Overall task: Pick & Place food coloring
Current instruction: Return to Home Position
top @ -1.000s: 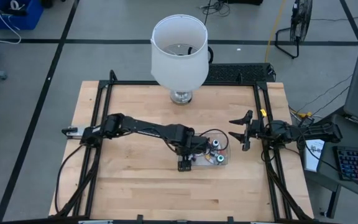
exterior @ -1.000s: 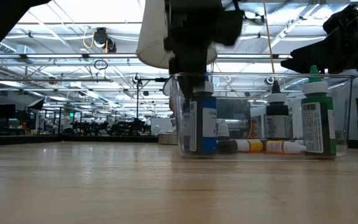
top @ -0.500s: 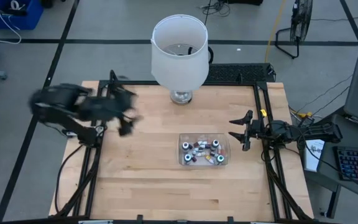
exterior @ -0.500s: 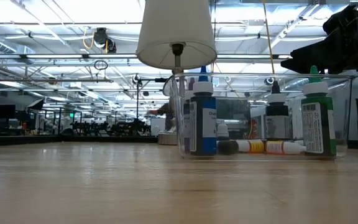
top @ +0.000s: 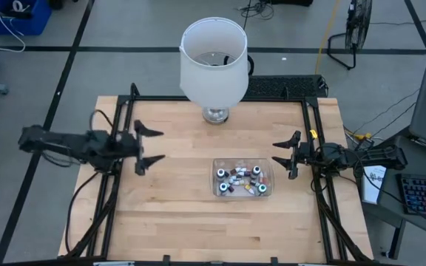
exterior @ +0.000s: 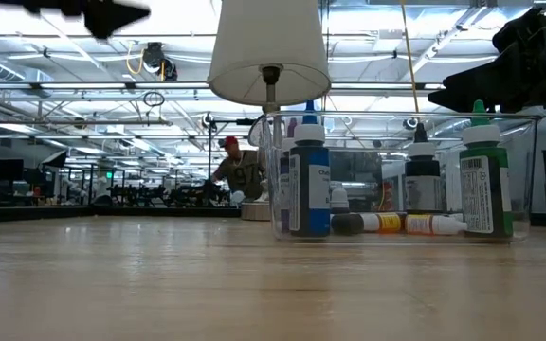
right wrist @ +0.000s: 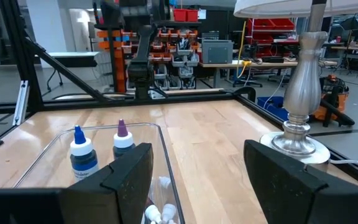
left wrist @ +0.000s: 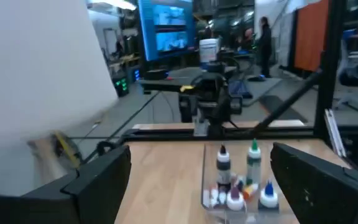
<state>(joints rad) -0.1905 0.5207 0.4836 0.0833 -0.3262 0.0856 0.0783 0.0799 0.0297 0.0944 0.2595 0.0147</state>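
High view, left to right: left gripper [top: 158, 145] hangs over the worktop [top: 176, 218] near its left edge, mid-left of frame. Fingers spread wide, holding nothing, well apart from the tub. Lamp [top: 213, 59] w/ white shade at top ctr, lamp base [top: 214, 114] on the worktop's far edge. Clear tub [top: 214, 177] sits on the worktop right of ctr. The food coloring [top: 241, 179] is inside it, a cluster of small bottles w/ white, teal and dark caps. Right gripper [top: 276, 152] is just right of the tub at the worktop's right edge, fingers also wide, empty, not touching the tub.

Low view: the tub takes up the right half of frame. Inside, left to right:
- blue bottle [exterior: 309, 185] upright at the tub's left wall
- a few small bottles [exterior: 387, 223] lying flat on the tub floor
- dark bottle [exterior: 423, 180] upright
- green bottle [exterior: 484, 180] upright near the right wall

Lamp shade is at top ctr. Person [exterior: 237, 170] in the bg, just left of the tub.

Left wrist view: own fingers [left wrist: 98, 177] far apart at the lower corners, tub w/ bottles btw them farther off, the right arm beyond it.

Right wrist view: own fingers wide apart. Blue bottle and a purple-tipped bottle [right wrist: 122, 142] stand upright side by side in the tub at lower left. Lamp base at right of frame.
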